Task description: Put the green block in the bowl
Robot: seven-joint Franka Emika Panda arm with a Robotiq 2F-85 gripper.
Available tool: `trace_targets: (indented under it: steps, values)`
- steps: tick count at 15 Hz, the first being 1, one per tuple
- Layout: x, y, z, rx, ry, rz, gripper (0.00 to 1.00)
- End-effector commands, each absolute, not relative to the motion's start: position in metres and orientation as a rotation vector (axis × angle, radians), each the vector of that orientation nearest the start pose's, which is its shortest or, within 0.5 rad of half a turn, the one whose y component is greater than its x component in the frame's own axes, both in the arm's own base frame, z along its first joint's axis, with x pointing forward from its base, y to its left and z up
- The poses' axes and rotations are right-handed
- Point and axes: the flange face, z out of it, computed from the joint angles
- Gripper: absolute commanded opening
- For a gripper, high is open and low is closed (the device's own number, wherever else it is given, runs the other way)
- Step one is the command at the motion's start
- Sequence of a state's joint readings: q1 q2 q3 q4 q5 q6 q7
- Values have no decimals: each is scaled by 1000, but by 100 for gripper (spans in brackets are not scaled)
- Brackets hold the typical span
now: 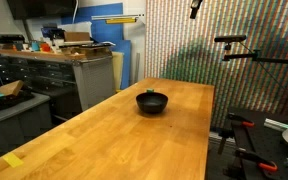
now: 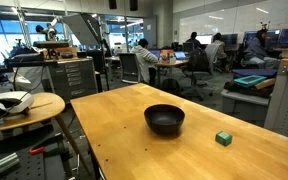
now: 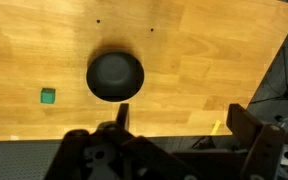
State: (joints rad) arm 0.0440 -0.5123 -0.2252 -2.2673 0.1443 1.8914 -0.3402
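Observation:
A small black bowl stands empty near the middle of the wooden table. A small green block lies on the table a short way from the bowl. In the wrist view the bowl is near the centre and the block is to its left. My gripper is high above the table, open and empty, its dark fingers wide apart at the bottom of the wrist view. I see the block just behind the bowl in the exterior view that faces the patterned wall.
A yellow tape mark sits near a table edge. Cabinets and a workbench stand beside the table. A round side table and office desks with people lie beyond it. Camera stands are nearby.

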Motion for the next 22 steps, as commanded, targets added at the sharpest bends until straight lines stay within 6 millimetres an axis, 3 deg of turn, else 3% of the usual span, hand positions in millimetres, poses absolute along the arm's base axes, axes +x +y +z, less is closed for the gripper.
trace_targets:
  steps: [1, 9, 16, 22]
  values:
    - [407, -78, 564, -2911, -209, -270, 100]
    - [406, -78, 570, -2911, -209, -289, 100]
    - [437, -90, 561, -2935, -130, -335, 100]
    - [475, -97, 540, -2970, -35, -310, 100]
